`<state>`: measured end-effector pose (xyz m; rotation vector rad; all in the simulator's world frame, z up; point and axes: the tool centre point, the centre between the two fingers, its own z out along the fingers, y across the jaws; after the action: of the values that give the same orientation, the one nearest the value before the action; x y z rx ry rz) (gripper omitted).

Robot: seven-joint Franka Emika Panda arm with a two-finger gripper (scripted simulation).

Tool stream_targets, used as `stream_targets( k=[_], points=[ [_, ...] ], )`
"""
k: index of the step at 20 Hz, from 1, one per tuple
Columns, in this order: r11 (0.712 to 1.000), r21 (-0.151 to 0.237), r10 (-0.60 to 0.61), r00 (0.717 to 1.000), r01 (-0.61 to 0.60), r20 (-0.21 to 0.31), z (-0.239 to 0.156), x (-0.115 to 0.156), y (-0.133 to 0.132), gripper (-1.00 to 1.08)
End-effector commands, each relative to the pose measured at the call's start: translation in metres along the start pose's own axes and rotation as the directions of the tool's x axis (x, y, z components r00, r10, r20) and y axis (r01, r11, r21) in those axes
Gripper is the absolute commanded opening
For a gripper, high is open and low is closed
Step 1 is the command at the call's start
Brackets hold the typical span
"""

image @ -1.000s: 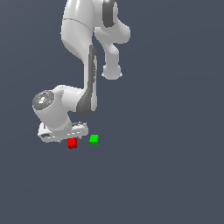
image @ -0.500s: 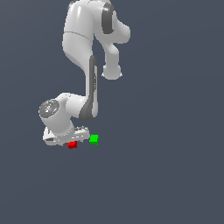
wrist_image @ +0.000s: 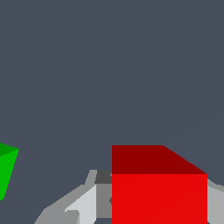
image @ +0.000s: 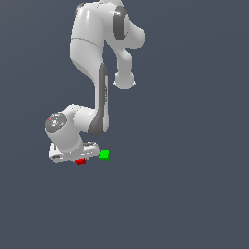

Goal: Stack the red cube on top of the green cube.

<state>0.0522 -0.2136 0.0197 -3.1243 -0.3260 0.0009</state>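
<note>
The small, plain, bright red cube [image: 80, 161] lies on the flat, matte, dark grey-blue floor [image: 185, 194], tucked right under the glossy white gripper [image: 77, 156] at the low end of the smooth, rounded white robot arm [image: 92, 58]. In the exterior view only a thin strip of the cube's red shows below the gripper body. Just beside it, toward the exterior view's right, sits the small, plain, bright green cube [image: 104, 154], apart from the red one and clear of the gripper. Both cubes are flat-shaded, sharp-edged and untextured.

The arm itself is made of bulbous, shiny white shells with dark grey bands at the joints, and its wrist joint carries a round grey cap with a small red mark.

The wrist view gives what the exterior view hides: the red cube [wrist_image: 159, 188] fills the lower part of the frame, its brighter top face and darker side face both plain, with pale grey fingers [wrist_image: 83, 203] showing on either side of it. The green cube [wrist_image: 6, 168] appears only as a slice at the frame's edge. The fingers flank the red cube closely, but whether they are pressing on it or merely straddling it I cannot tell.
</note>
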Motion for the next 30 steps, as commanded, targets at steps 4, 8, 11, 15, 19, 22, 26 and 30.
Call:
stream_targets(
  k=[4,8,11,15,19,22,26,30],
  points=[
    [1.000,0.000,0.000,1.000,0.000,-0.001,0.000,0.000,0.000,-1.00],
    [1.000,0.000,0.000,1.000,0.000,0.000,-0.001,0.000,0.000,-1.00],
    [1.000,0.000,0.000,1.000,0.000,0.000,-0.008,0.000,0.000,-1.00],
    [1.000,0.000,0.000,1.000,0.000,0.000,-0.026,-0.001,0.000,-1.00],
    [1.000,0.000,0.000,1.000,0.000,0.000,-0.056,-0.001,-0.001,-1.00],
    [1.000,0.000,0.000,1.000,0.000,0.000,-0.077,-0.001,-0.001,-1.00],
    [1.000,0.000,0.000,1.000,0.000,0.000,-0.094,-0.001,-0.001,-1.00],
    [1.000,0.000,0.000,1.000,0.000,0.000,-0.100,0.000,0.000,-1.00]
  ],
)
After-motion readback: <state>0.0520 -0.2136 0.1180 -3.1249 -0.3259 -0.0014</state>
